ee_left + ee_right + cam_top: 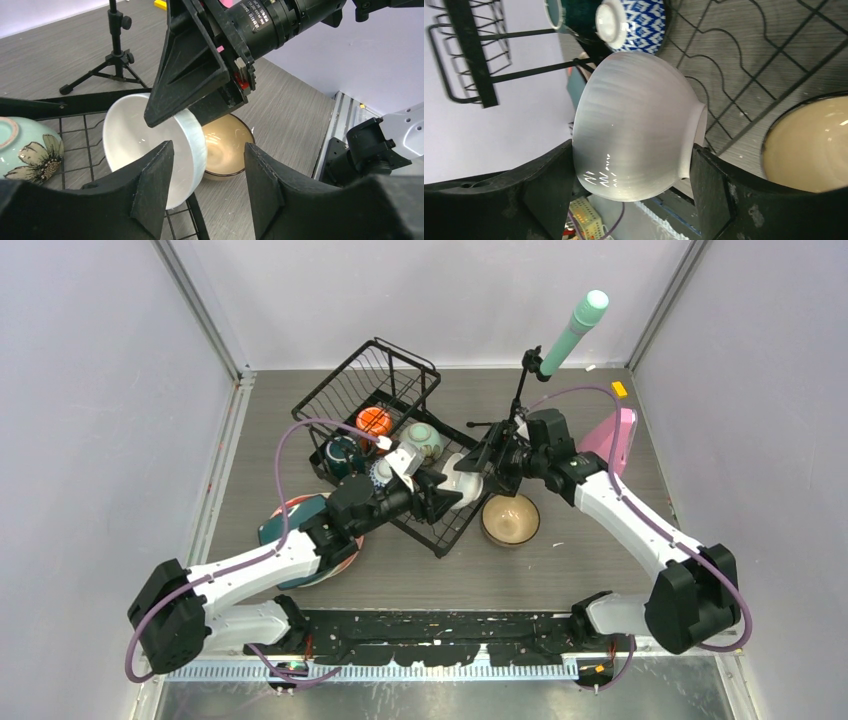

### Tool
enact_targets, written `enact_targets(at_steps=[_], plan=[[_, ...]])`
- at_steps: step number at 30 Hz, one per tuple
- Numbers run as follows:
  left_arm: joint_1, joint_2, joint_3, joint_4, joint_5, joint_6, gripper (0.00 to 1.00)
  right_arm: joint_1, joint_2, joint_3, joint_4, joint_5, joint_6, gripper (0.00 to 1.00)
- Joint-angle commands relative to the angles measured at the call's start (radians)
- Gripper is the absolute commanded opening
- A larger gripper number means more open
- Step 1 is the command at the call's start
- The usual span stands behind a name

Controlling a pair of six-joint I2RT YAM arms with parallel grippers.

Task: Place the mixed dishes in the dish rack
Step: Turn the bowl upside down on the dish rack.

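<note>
While my right gripper clamps the white bowl sideways over the dish rack edge, my left gripper hangs close by. Its jaws are apart, holding nothing.

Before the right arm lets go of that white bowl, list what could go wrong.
1. The right gripper holds the white bowl on its side at the edge of the dish rack. Once released, it might roll off toward the tan bowl on the table.
2. The left gripper hangs open right at the bowl's rim, close to the right gripper. A move by either arm could knock the bowl or make the grippers collide.
</note>
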State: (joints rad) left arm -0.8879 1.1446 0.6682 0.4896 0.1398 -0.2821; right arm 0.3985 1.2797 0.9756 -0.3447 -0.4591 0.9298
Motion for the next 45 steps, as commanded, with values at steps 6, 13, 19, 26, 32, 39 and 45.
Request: enact_targets(at_steps=[6,13,19,26,32,39,45], plan=[[0.0,-0.095,-0.018,-0.064,-0.072,-0.006,0.64,0.04,0.058,0.15,-0.086,0.118,-0.157,0.39],[0.0,-0.179,-0.026,-0.141,-0.131,-0.006,0.74,0.106,0.124,0.25,-0.2,0.303,-0.279,0.37],[0.0,-0.243,0.047,-0.331,-0.19,-0.008,0.86,0.188,0.194,0.347,-0.289,0.492,-0.355,0.37],[0.0,-0.296,0.081,-0.452,-0.233,0.023,0.92,0.232,0.251,0.427,-0.352,0.659,-0.41,0.37],[0.0,-0.348,0.051,-0.456,-0.282,0.022,0.94,0.28,0.322,0.51,-0.415,0.757,-0.454,0.37],[0.0,-0.405,0.039,-0.486,-0.314,0.031,0.95,0.315,0.444,0.642,-0.505,0.887,-0.501,0.37],[0.0,-0.441,0.03,-0.514,-0.34,0.03,0.95,0.354,0.557,0.755,-0.588,1.008,-0.553,0.36]])
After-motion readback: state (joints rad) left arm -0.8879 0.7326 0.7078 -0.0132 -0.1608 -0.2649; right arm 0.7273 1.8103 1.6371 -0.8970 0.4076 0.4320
